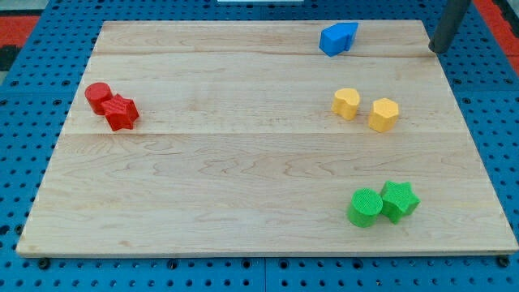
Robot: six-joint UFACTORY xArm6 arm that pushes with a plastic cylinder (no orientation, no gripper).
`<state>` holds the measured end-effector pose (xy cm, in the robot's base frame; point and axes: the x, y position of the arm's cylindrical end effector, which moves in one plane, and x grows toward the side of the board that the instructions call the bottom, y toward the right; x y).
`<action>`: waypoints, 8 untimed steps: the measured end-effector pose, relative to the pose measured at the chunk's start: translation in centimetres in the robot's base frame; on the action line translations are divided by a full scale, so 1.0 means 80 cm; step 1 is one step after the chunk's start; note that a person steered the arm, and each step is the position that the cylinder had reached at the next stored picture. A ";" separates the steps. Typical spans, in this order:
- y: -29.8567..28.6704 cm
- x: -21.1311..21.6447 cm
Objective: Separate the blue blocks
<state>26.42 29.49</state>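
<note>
Since the blue blocks [337, 38] sit touching at the board's far right, the rod, which has no jaws, should bring its tip [437, 50], now well right, between them.

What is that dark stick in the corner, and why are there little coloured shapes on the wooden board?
The dark stick is the end of a robot arm. It has no hand, so it holds nothing; it only slides my tip along the board to push blocks. There is one picture, from a camera looking down at the wooden board. My tip is at the view's top right, to the right of the blue blocks, not touching them. The two blue blocks are pressed together. Also in pairs: red blocks at the left, yellow blocks at the right, green blocks at the bottom right.
</note>
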 end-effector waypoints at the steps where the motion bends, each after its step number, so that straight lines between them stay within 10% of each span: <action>1: 0.002 0.000; 5: 0.010 -0.014; 8: -0.161 -0.038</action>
<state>23.38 16.60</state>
